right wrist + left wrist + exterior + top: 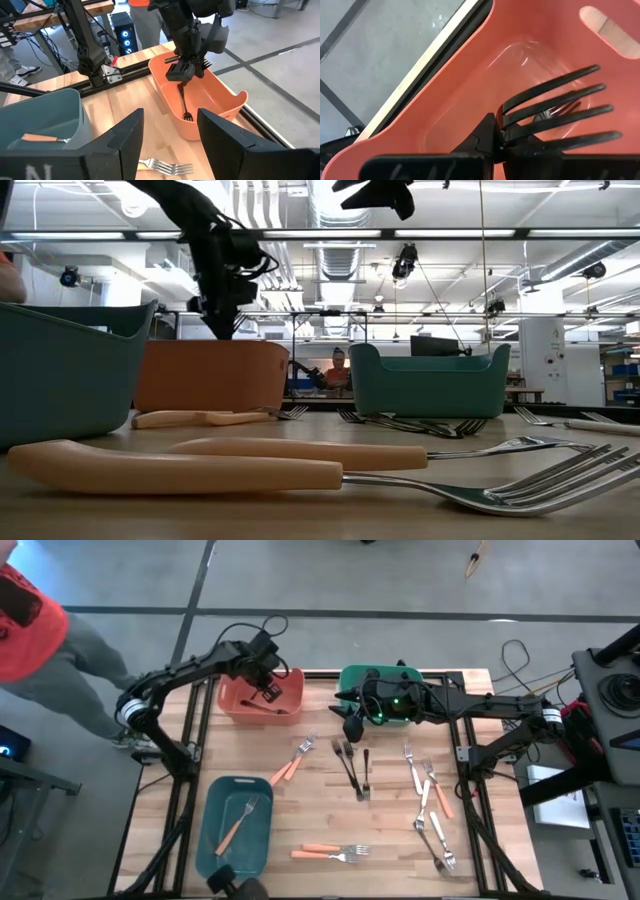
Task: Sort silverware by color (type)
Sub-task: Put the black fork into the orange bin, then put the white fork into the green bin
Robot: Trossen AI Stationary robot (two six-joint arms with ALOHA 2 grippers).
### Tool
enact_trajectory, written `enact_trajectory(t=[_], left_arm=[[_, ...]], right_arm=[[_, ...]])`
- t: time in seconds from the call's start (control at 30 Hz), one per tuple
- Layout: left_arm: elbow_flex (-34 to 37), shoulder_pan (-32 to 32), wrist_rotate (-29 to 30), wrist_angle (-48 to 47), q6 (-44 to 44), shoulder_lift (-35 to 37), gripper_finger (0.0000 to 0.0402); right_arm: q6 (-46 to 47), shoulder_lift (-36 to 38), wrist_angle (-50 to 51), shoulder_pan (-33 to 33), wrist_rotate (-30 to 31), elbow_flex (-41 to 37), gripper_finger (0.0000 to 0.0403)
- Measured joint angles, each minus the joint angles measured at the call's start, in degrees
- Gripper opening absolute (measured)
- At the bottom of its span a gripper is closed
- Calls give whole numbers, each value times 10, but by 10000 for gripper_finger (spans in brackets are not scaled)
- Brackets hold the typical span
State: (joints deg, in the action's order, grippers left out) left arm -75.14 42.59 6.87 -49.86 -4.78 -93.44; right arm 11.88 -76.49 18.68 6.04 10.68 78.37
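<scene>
Over orange bin (235, 700): black fork (555, 112), seemingly level.

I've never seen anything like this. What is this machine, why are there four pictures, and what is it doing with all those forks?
It is a robot with two dark arms at a wooden table, each ending in a two-finger gripper. One picture looks down from above, one looks level across the tabletop, and two come from cameras on the arms' wrists. Orange-handled forks, black forks and pale-handled forks lie loose on the wood. There are three bins: an orange bin, a green bin and a blue bin with one orange fork inside. The left gripper is shut on a black fork above the orange bin, where another black fork lies. The right gripper is open, near the green bin.
</scene>
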Motion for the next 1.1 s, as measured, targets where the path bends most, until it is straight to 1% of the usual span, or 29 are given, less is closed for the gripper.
enact_trajectory(t=[0.17,0.37,0.53,0.63,0.87,0.97,1.1], left_arm=[[-12,0,-4,-31,-18,-18,0],[7,-2,-6,-33,-20,-19,0],[8,-2,-7,-33,-20,-18,5],[8,-2,-11,-33,-20,-18,24],[9,-2,-11,-34,1,-11,85],[9,-5,-12,-33,27,9,99],[9,-23,-16,-11,67,62,104]], right_arm=[[0,0,0,0,0,0,176],[0,0,0,0,0,0,176],[0,0,0,4,0,0,176],[0,0,0,7,0,0,176],[0,0,0,9,0,0,176],[7,0,0,9,0,0,176],[20,0,0,11,0,0,176]])
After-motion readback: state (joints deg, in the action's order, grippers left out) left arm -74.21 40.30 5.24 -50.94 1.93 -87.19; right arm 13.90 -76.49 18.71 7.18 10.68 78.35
